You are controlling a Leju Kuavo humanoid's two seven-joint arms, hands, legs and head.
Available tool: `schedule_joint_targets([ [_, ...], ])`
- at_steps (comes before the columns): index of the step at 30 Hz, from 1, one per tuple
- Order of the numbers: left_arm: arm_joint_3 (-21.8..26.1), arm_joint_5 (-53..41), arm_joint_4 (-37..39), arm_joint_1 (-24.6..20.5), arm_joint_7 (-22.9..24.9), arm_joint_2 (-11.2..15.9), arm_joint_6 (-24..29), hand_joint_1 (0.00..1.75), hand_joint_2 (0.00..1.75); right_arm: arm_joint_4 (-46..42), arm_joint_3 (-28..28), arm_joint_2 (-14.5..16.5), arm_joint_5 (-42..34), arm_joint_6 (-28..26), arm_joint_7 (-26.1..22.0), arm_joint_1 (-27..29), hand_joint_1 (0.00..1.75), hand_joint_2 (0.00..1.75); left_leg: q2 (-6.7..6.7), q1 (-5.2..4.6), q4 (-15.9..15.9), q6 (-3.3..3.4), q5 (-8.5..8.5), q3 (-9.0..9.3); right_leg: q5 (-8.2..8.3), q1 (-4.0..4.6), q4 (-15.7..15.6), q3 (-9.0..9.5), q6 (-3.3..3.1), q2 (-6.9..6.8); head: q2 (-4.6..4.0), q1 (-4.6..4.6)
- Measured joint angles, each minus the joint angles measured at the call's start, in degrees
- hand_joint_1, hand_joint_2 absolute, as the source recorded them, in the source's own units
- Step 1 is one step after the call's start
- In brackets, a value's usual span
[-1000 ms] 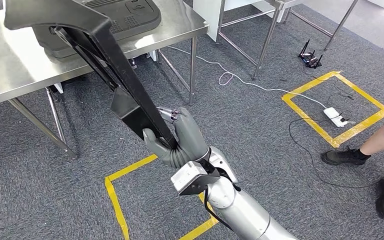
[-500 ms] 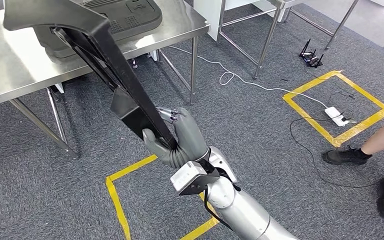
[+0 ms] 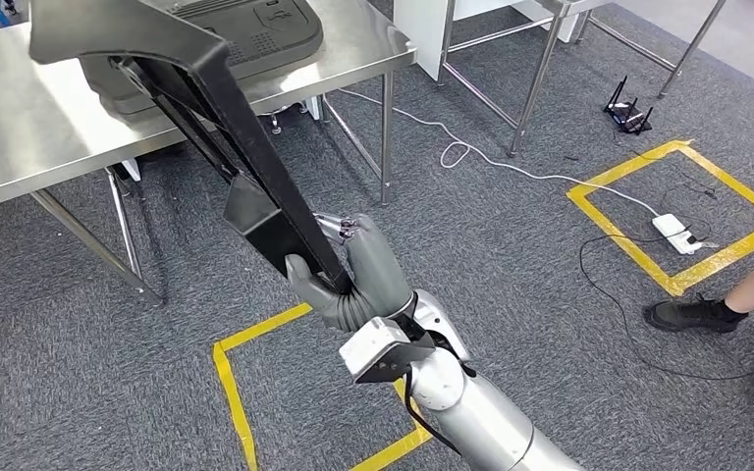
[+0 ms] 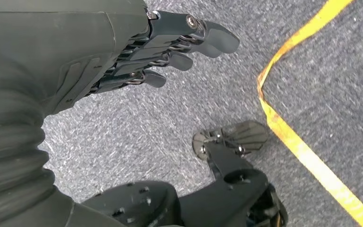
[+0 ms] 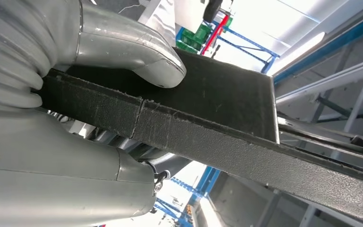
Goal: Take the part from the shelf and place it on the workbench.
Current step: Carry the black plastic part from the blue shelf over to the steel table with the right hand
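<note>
Right hand [image 3: 353,280] fingers [image 3: 346,231] tight around black part [image 3: 245,147] — far end cropped; left hand [image 4: 123,52] fingers loose, empty.

The part [image 3: 245,167] is matt black plastic with a grainy texture, the workbench [image 3: 39,128] brushed shiny steel, the floor [image 3: 540,245] rough grey carpet, the right hand [image 3: 353,280] smooth grey plastic.

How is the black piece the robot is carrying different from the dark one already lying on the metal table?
The carried part is long and narrow, tilted steeply in the air; the part on the workbench is broad and lies flat. The right hand grips the carried part at its lower end, while nothing holds the one on the workbench. Both look like dark moulded plastic.
</note>
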Motion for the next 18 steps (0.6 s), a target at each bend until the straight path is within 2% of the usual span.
schedule_joint_targets([
  [1, 0.0, 0.0, 0.0, 0.0, 0.0, 0.0, 0.0, 0.00, 1.75, 0.0, 0.0, 0.1, 0.0, 0.1, 0.0, 0.0, 1.75, 1.75, 0.34, 0.09, 1.3, -0.16, -0.85, -0.53, 0.09, -0.10, -0.1, 0.07, -0.45, -0.04, 0.00, -0.07],
  [2, 0.0, 0.0, 0.0, 0.0, 0.0, 0.0, -0.1, 0.00, 1.75, 0.0, 0.0, 0.1, 0.0, 0.1, 0.0, 0.0, 1.75, 1.75, 0.67, 0.12, 3.8, -0.25, -2.35, -1.67, 0.10, -0.18, -0.1, 0.15, -0.83, -0.09, 0.00, -0.14],
  [4, 0.0, -0.1, 0.0, 0.0, 0.0, 0.0, -0.1, 0.00, 1.75, 0.1, 0.0, 0.2, 0.0, 0.1, 0.0, 0.0, 1.75, 1.75, 1.03, 0.09, 11.7, -0.31, -6.01, -5.29, -0.03, 0.10, -0.1, 0.22, -1.33, -0.22, 0.00, -0.22],
  [5, 0.0, -0.1, 0.0, 0.0, 0.0, 0.0, -0.2, 0.00, 1.75, 0.1, 0.1, 0.2, 0.0, 0.2, 0.0, 0.0, 1.75, 1.75, 1.04, 0.09, 15.0, -0.32, -7.11, -6.91, -0.11, 0.26, -0.1, 0.26, -1.43, -0.25, 0.00, -0.21],
  [6, 0.0, -0.1, 0.0, 0.0, 0.0, 0.0, -0.2, 0.00, 1.75, 0.2, 0.1, 0.2, 0.0, 0.2, 0.0, 0.0, 1.75, 1.75, 1.05, 0.09, 16.5, -0.27, -7.17, -7.67, -0.17, 0.37, -0.1, 0.35, -1.50, -0.26, 0.00, -0.21],
  [7, 0.0, -0.1, 0.0, 0.0, 0.0, 0.0, -0.2, 0.00, 1.75, 0.2, 0.1, 0.2, 0.0, 0.2, 0.0, 0.0, 1.75, 1.75, 1.07, 0.09, 15.7, -0.19, -6.17, -7.27, -0.26, 0.44, 0.0, 0.50, -1.57, -0.26, 0.00, -0.21],
  [9, 0.0, -0.1, 0.0, 0.0, 0.0, 0.0, -0.3, 0.00, 1.75, 0.2, 0.1, 0.2, 0.0, 0.2, 0.0, 0.0, 1.75, 1.75, 1.29, 0.10, 8.6, 0.04, -2.56, -3.70, -0.59, 0.45, 0.0, 1.00, -1.52, -0.25, 0.00, -0.21],
  [11, 0.0, -0.1, 0.0, -0.1, 0.0, -0.1, -0.3, 0.00, 1.75, 0.2, 0.1, 0.3, 0.0, 0.2, 0.0, -0.1, 1.75, 1.75, 1.48, -0.15, 2.5, 0.19, -0.76, -0.54, -0.96, 0.80, 0.0, 1.20, -1.06, -0.26, 0.00, -0.24],
  [13, 0.0, -0.1, 0.0, -0.1, 0.0, -0.1, -0.4, 0.00, 1.75, 0.2, 0.1, 0.3, 0.0, 0.2, 0.1, -0.1, 1.75, 1.75, 1.30, -0.57, 1.2, 0.48, -0.98, -0.02, -1.06, 1.03, -0.1, 1.13, -0.49, -0.35, 0.00, -0.28],
  [15, 0.0, -0.1, 0.0, -0.1, 0.0, -0.1, -0.4, 0.00, 1.75, 0.2, 0.1, 0.4, 0.0, 0.2, 0.1, -0.2, 1.75, 1.75, 1.04, -0.65, 1.0, 1.16, -0.89, -0.03, -1.33, 0.87, -0.1, 1.01, 0.05, -0.45, 0.00, -0.28],
  [16, 0.0, -0.1, 0.0, -0.1, 0.0, -0.1, -0.4, 0.00, 1.75, 0.2, 0.1, 0.4, 0.0, 0.2, 0.1, -0.2, 1.75, 1.75, 0.98, -0.61, 0.8, 1.59, -0.83, 0.04, -1.93, 0.83, 0.9, 0.46, 0.16, -0.47, 0.00, -0.25],
  [18, 0.0, -0.1, 0.0, -0.2, 0.0, -0.1, -0.4, 0.00, 1.75, 0.2, 0.1, 0.4, 0.0, 0.2, 0.1, -0.3, 1.75, 1.75, 0.89, -0.57, 0.6, 2.25, -0.77, 0.14, -4.40, 0.83, 6.6, -2.57, -0.12, -0.38, 0.00, -0.17],
])
